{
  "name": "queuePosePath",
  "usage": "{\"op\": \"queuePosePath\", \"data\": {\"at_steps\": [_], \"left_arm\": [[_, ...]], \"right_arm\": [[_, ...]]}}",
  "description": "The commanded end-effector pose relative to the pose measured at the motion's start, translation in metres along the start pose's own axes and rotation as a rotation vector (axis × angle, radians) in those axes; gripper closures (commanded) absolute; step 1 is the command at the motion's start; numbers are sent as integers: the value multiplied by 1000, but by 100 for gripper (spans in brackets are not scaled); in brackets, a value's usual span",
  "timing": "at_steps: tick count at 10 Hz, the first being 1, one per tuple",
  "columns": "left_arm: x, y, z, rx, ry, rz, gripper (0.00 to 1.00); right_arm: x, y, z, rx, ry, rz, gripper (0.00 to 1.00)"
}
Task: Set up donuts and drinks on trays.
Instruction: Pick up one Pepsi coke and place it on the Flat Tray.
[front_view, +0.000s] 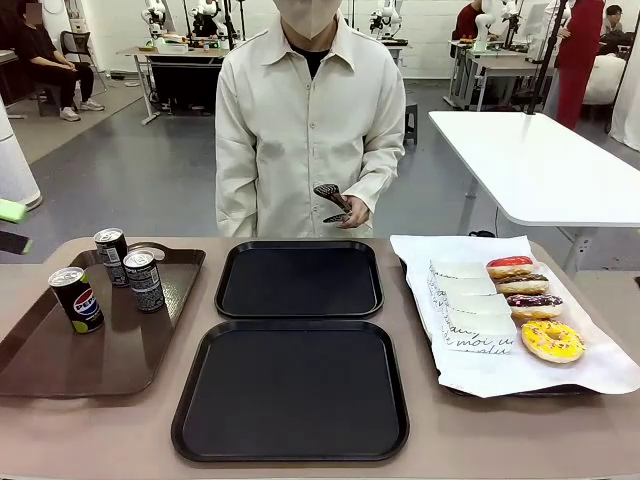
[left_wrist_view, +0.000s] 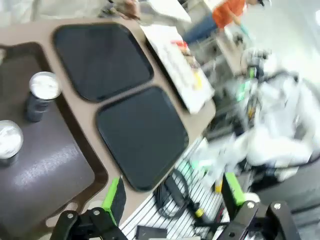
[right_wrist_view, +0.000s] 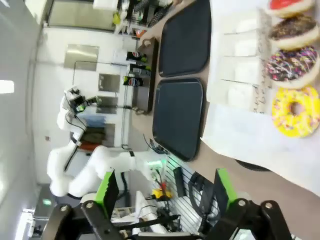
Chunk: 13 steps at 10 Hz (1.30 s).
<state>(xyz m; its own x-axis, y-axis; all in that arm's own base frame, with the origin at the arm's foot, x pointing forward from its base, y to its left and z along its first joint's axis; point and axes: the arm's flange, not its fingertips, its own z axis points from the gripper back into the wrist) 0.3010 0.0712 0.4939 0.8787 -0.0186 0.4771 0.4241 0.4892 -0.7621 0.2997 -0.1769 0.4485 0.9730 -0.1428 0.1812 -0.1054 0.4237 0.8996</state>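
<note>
One table (front_view: 100, 430): beige, with rounded corners; we see bare strips along its near edge and between the trays.
Person: stands at the far side; one hand (front_view: 352, 212) holds tongs (front_view: 330, 198) above the far edge, clear of the tabletop.
Black trays: near tray (front_view: 290, 392) and far tray (front_view: 300, 279), both bare, centred one behind the other, with a narrow gap between their rims; the near tray's rim lies close to the table's near edge.
Brown tray (front_view: 100, 350): at the left, set at an angle; its right rim lies just beside the far tray. Its near half is open.
White paper (front_view: 600, 370): at the right, overhanging the tray beneath; its left edge lies near the black trays but apart from them.
Left gripper (left_wrist_view: 172, 195): jaws spread wide, nothing between them; we see it high by the table's left side.
Right gripper (right_wrist_view: 165, 187): jaws likewise wide apart and empty, by the table edge on the paper side.
Boxes (front_view: 470, 300): a white row on the paper, touching the donuts' left side.
Cans: three upright on the brown tray's far half, at (front_view: 77, 299), (front_view: 144, 281) and (front_view: 111, 256).
Donuts: four in a row on the paper: red (front_view: 511, 267), chocolate (front_view: 522, 284), sprinkled chocolate (front_view: 534, 306), yellow (front_view: 552, 341).
</note>
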Motion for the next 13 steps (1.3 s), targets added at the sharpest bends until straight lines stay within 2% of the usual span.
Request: {"op": "queuePosePath", "data": {"at_steps": [1,2,5,7,8,9,13], "left_arm": [[-4,25,13,33,-79,73,0],[-10,38,25,64,-106,131,0],[-36,74,65,138,-196,285,0],[-43,84,84,206,-204,365,0],[-41,77,84,267,-173,341,0],[-47,88,81,167,-214,331,0],[-47,88,81,167,-214,331,0]], "right_arm": [[-2,-14,27,-40,8,-7,0],[-9,-20,41,-75,6,-42,0],[-39,-25,93,-86,-108,-102,0],[-47,-16,101,-122,-124,-110,0],[-42,-7,89,-217,-114,-93,0],[-47,-25,107,-102,-146,-119,0],[-47,-25,107,-102,-146,-119,0]]}}
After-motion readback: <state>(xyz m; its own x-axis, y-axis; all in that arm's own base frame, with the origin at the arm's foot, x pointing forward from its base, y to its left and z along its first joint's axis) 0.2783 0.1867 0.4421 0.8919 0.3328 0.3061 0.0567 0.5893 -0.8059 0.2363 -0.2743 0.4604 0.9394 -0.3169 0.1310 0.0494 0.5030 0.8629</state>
